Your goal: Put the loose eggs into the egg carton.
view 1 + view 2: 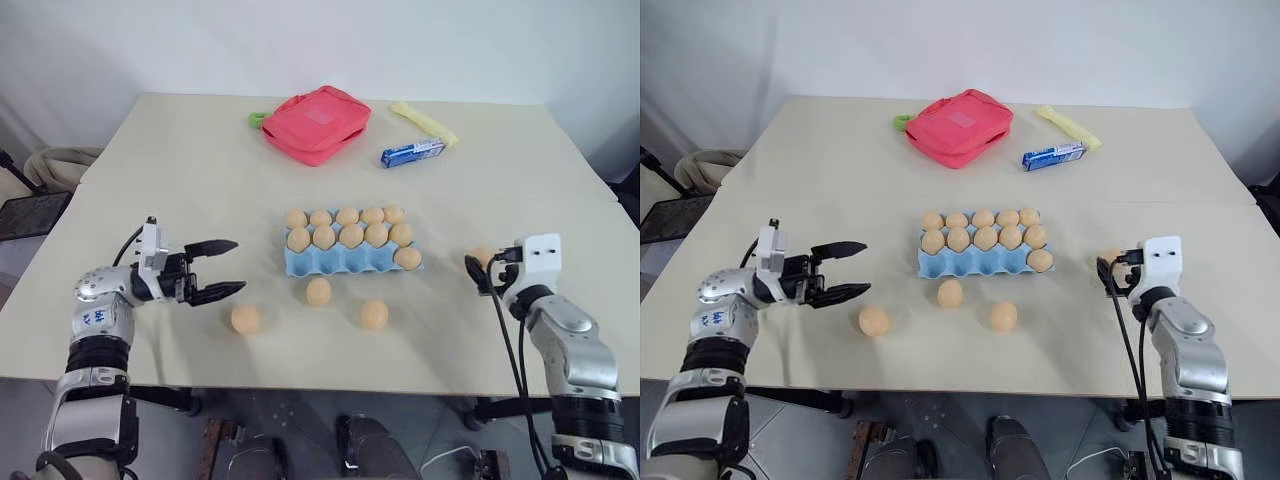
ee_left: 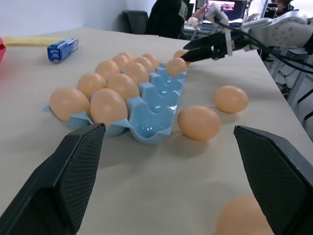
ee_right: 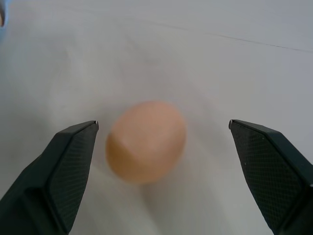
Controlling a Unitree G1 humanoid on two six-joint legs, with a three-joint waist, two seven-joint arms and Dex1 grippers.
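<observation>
Both pairs of fingers are spread wide and hold nothing; the right gripper has an egg lying on the table between its two pads without touching either, while the left gripper hovers just beside another loose egg near the table's front edge. Two more loose eggs lie just in front of the egg carton, whose two far rows look full and whose near row holds one egg at its right end, leaving four blue cups free. For the right hand the step seems to be the grasp itself; it would do well to settle until the pads sit level with the egg's widest part, centred, then close slowly and only until the shell is snug, since a smooth oval can squirt out or crack under a hard pinch; lift straight up before swinging toward the nearest empty cup; lower it in, then release.
</observation>
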